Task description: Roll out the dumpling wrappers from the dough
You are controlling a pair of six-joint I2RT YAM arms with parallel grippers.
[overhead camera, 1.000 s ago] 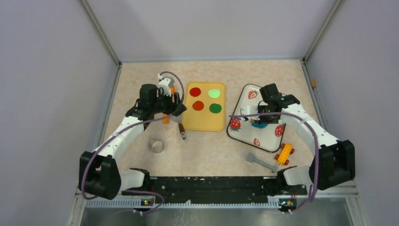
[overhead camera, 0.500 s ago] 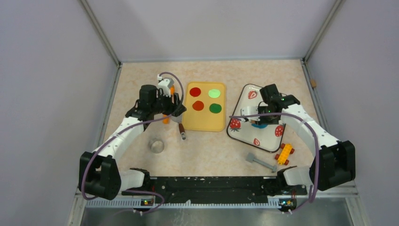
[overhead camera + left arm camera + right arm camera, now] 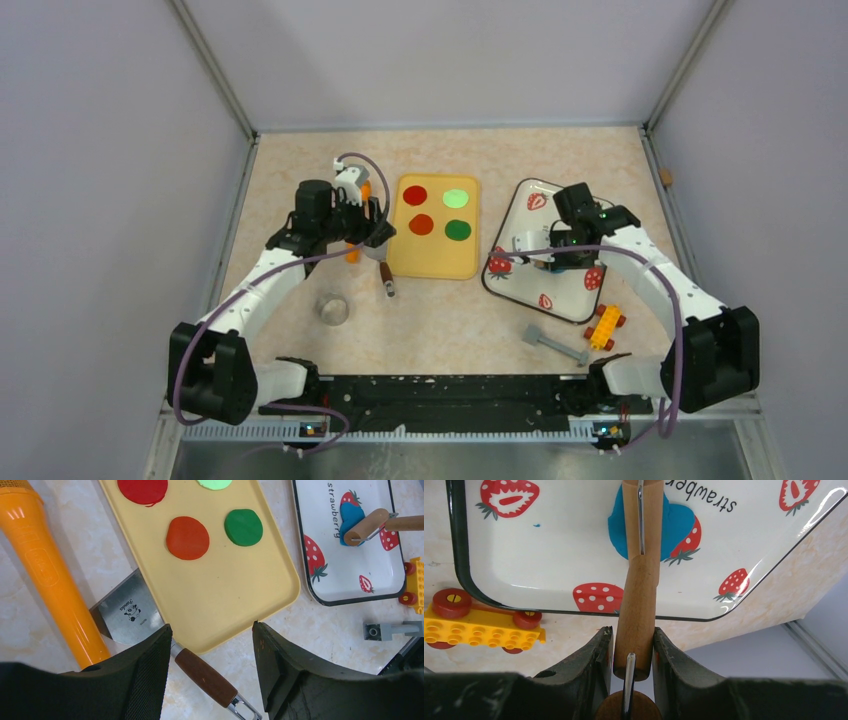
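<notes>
Nudged the right arm a touch rightward and nearer since a second ago, and with it the right gripper [image 3: 631, 632], clamped on the pale wooden handle of the small rolling pin [image 3: 640, 590]. Left the other arm as it was.

Nearest, just outside the tray rim: yellow toy brick car with red wheels [image 3: 484, 627], untouched. Just beyond, inside the white enamel tray with black rim and strawberry prints [image 3: 524, 555]: soft bright-blue clay dough [image 3: 679, 525], flattened to an uneven patch and pressed under the pin's barrel, laid across its middle. Reads as one short stroke of the rolling, not a finish. Lobed outline, no clean round wrapper yet. Probably needs more passes, in other directions too, before any shaping or lifting.

Over on the left, keeps the left gripper [image 3: 211, 627] hovering with jaws wide and nothing between them, above the near edge of the yellow plastic tray [image 3: 220, 595] and the steel scraper with a brown wooden handle [image 3: 131, 611]. Farther along that tray: flat red clay disc [image 3: 187, 537] and dark green clay disc [image 3: 243, 526], lying apart. Alongside, on the table: long orange plastic handle [image 3: 47, 575].
</notes>
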